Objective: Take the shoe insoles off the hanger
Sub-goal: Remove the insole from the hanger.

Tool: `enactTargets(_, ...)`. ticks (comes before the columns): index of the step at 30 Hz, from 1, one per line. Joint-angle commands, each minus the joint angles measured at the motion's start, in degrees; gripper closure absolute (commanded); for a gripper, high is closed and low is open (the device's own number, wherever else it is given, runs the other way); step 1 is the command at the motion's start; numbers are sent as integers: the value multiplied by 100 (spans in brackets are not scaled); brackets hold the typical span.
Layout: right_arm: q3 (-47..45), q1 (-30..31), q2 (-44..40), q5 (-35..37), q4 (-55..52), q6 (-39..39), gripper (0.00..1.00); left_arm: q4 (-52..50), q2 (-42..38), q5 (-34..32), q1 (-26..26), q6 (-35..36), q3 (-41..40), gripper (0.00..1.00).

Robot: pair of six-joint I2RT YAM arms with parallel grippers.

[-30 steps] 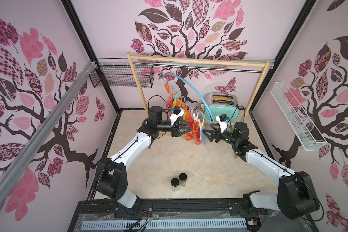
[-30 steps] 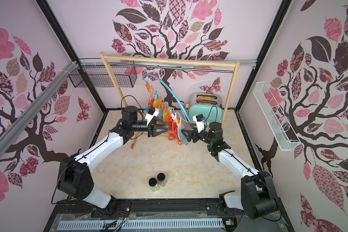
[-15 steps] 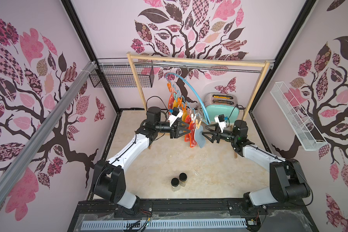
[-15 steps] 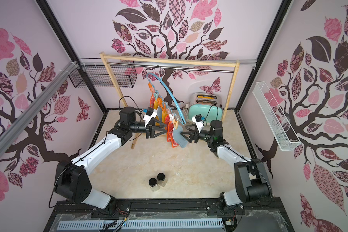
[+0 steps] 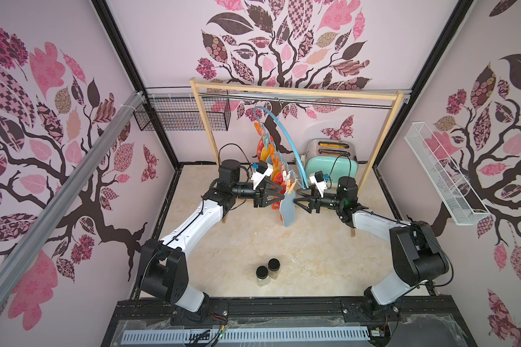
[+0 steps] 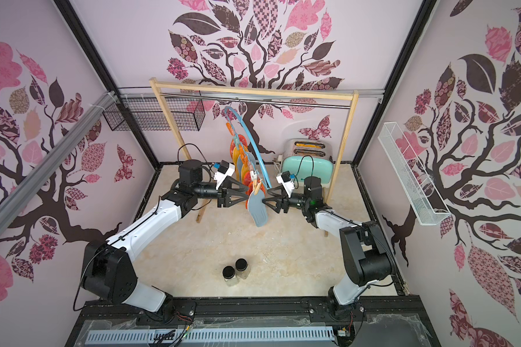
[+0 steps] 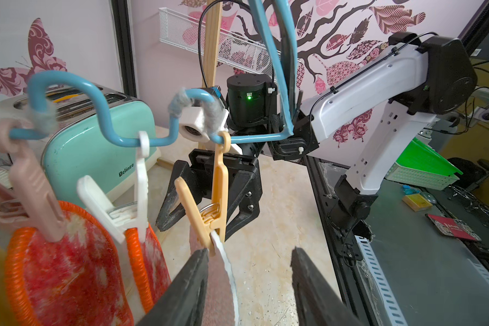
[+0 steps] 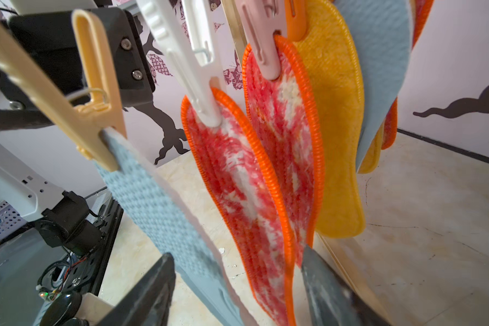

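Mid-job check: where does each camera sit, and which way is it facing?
Top views: high over the robot's base, looking down on the hanger between left gripper and right gripper.
Left wrist: faces the right gripper past the peach clothespin; own jaws show.
Right wrist: faces the grey-blue insole; own jaws show.
Shared: both wrists see that clothespin.

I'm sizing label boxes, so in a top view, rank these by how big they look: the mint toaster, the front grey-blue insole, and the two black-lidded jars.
1. mint toaster
2. front grey-blue insole
3. black-lidded jars: the two look alike, so no order between them.
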Motion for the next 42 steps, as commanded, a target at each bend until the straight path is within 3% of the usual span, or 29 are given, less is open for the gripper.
enactTargets(1, 235, 264, 208, -113, -25, -202, 31, -19, -38, 69, 39, 39, -48, 48)
enactTargets(3, 186, 317, 272, -210, 158, -135, 33, -34, -21, 84, 51, 39, -35, 49)
enactTargets(12, 98, 398, 243, -445, 133, 87, 60, -46, 4, 78, 74, 27, -33, 49)
enactTargets(16, 106, 453, 247, -524, 103, 121, 85, -41, -3, 74, 83, 30, -39, 49)
enactTargets(17, 148, 451, 252, -527, 34, 138, 88, -44, 5, 73, 87, 23, -45, 49)
enactTargets(21, 176, 449, 207, -520, -159, 101, 87, -37, -19, 68, 95, 22, -59, 49)
enactTargets(30, 295, 460, -73, -685, -612, 317, 96, 0, -150, 50, 299, -56, -169, 48)
enactTargets(35, 216, 453, -270, -712, -580, 378, 98, 77, -283, -9, 287, -112, -231, 42)
enactTargets(42, 97, 477, -423, -684, 53, 901, 98, 33, -293, 33, 293, -180, -251, 41)
